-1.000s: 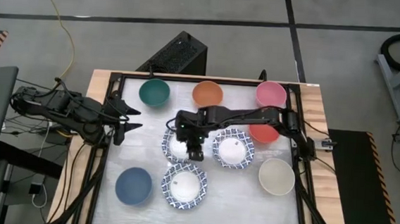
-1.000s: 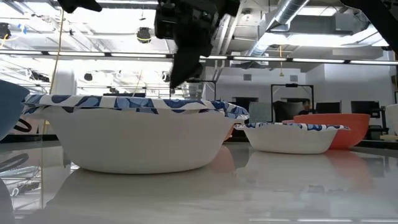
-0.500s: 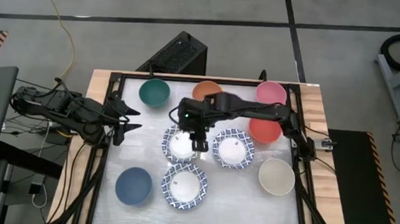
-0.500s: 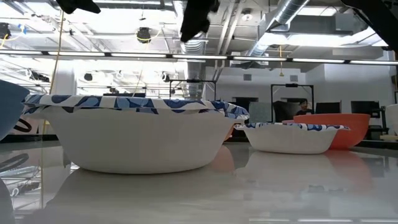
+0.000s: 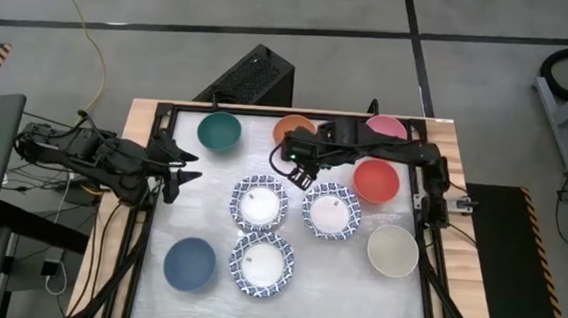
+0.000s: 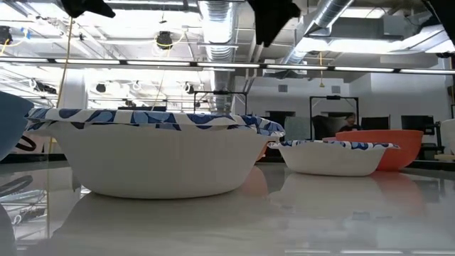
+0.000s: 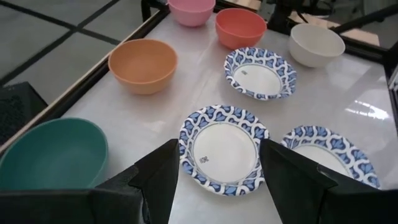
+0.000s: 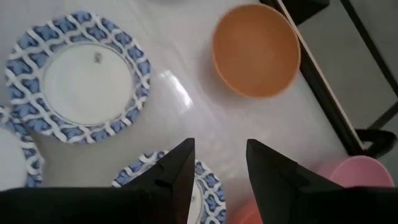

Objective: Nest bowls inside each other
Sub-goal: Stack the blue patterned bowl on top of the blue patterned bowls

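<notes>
White tabletop [image 5: 209, 229] on grey tiled floor [image 5: 471, 62] — both end effectors, left [image 5: 185, 166] and right [image 5: 301, 167], released, empty.

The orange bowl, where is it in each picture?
High view: the orange bowl sits at the table's far edge, partly under the right arm.
Low view: almost hidden behind a blue-patterned bowl; orange bowl.
Left wrist view: upper left.
Right wrist view: top right.
Shared landmark: the pink bowl stands beside it, though not visible in the low view.

R end effector [image 5: 297, 166] open, empty, arm extended; L end effector [image 5: 185, 166] open, idle.
</notes>
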Available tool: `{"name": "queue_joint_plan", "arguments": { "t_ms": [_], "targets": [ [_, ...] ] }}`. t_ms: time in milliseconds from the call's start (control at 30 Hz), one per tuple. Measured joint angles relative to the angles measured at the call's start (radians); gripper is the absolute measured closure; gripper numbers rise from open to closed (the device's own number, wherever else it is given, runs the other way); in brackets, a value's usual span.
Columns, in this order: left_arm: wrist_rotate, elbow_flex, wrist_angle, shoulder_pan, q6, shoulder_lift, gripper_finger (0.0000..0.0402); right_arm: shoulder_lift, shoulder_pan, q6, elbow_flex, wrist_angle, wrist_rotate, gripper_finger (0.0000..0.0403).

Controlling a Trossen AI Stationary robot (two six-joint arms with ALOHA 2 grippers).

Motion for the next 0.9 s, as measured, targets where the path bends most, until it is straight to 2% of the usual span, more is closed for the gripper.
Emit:
{"name": "queue_joint_plan", "arguments": {
  "t_ms": [133,233,367,533,633,700,900],
  "targets": [
    [0.007,0.0,0.0,0.0,-0.025,0.0,0.0189,-0.079,0.018,-0.044,-0.145,0.046,-0.007,0.0236],
    [0.007,0.0,0.0,0.0,-0.037,0.0,0.0189,-0.169,0.034,-0.05,-0.314,0.158,-0.018,0.0236],
    [0.026,0.0,0.001,0.0,-0.048,0.0,0.0189,-0.346,0.05,-0.028,-0.577,0.472,-0.055,0.0236],
    [0.031,0.0,0.002,0.0,-0.049,0.0,0.0189,-0.5,0.031,0.138,-0.874,0.888,-0.065,0.0236],
    [0.031,0.0,0.003,0.0,-0.05,0.0,0.0189,-0.501,0.012,0.181,-0.974,1.075,-0.109,0.0234],
    [0.031,0.0,0.004,0.0,-0.052,0.0,0.0189,-0.47,0.001,0.183,-0.992,1.154,-0.139,0.0229],
    [0.031,0.0,0.004,0.0,-0.07,0.0,0.0189,-0.326,-0.035,0.156,-0.956,1.203,-0.236,0.0191]
  ]
}}
